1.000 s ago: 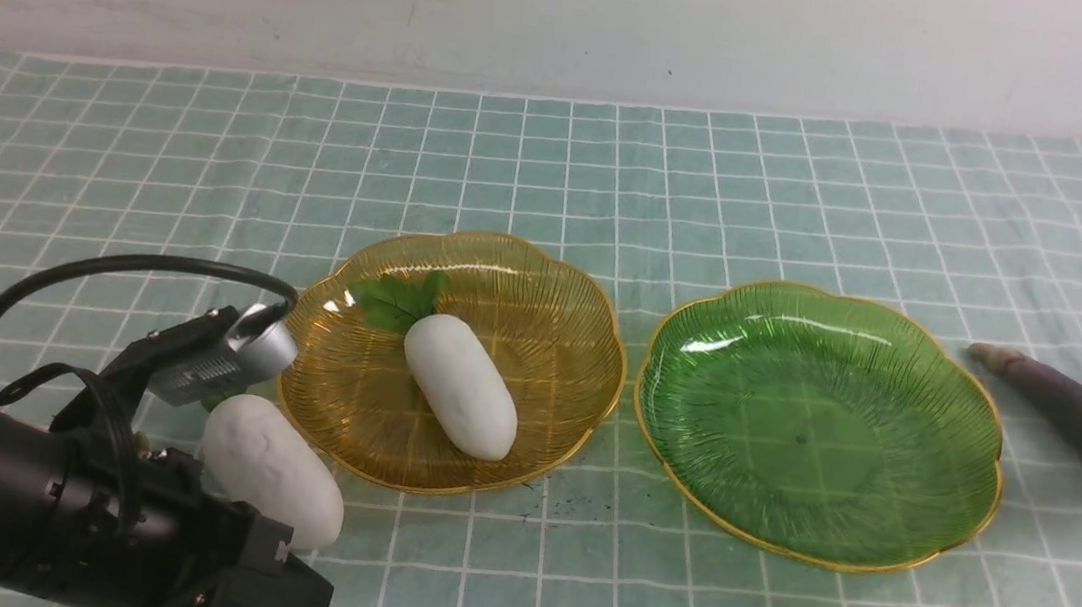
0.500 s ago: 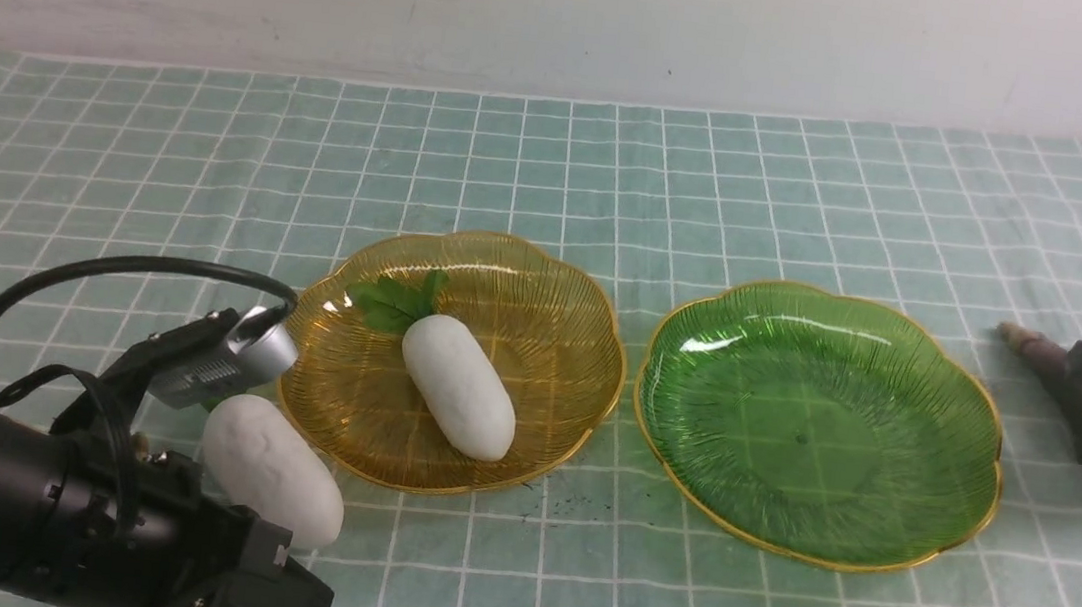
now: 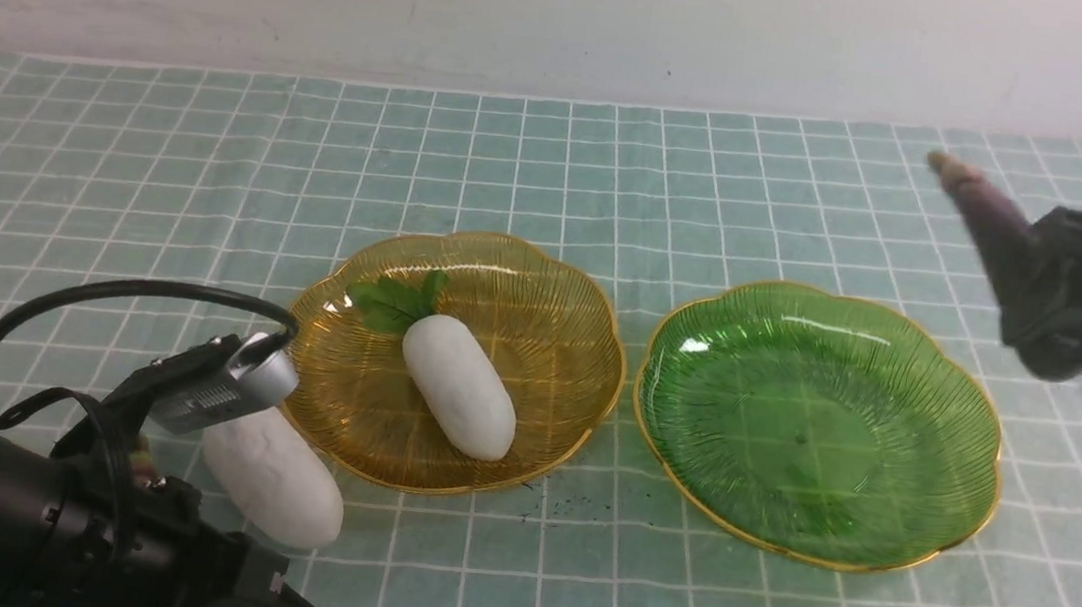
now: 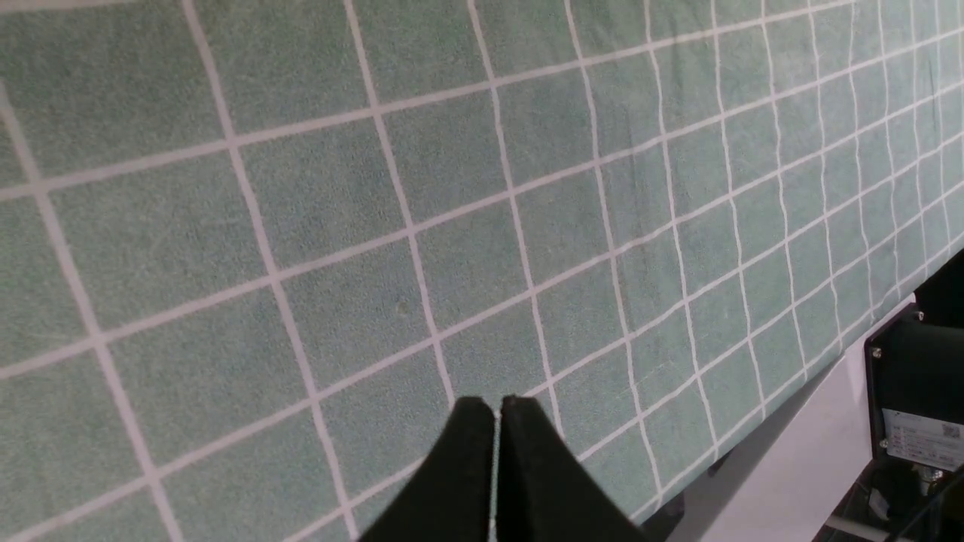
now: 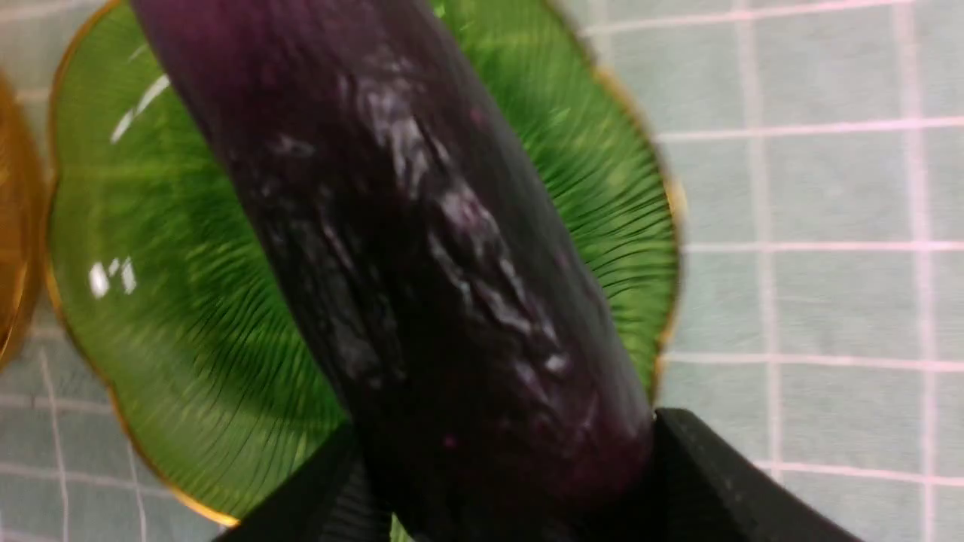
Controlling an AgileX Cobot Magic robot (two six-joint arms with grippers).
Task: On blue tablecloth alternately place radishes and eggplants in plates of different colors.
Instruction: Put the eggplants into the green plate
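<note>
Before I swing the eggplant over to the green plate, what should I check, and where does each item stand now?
1. Eggplant clamped in right gripper: ok.
2. Eggplant hangs above the blue tablecloth, touching nothing else: ok.
3. Green plate empty: ok.
4. Nothing stands between eggplant and green plate: ok.
5. Left gripper shut and empty, away from the green plate: ok.
6. Grip tight enough not to slip: cannot tell.
</note>
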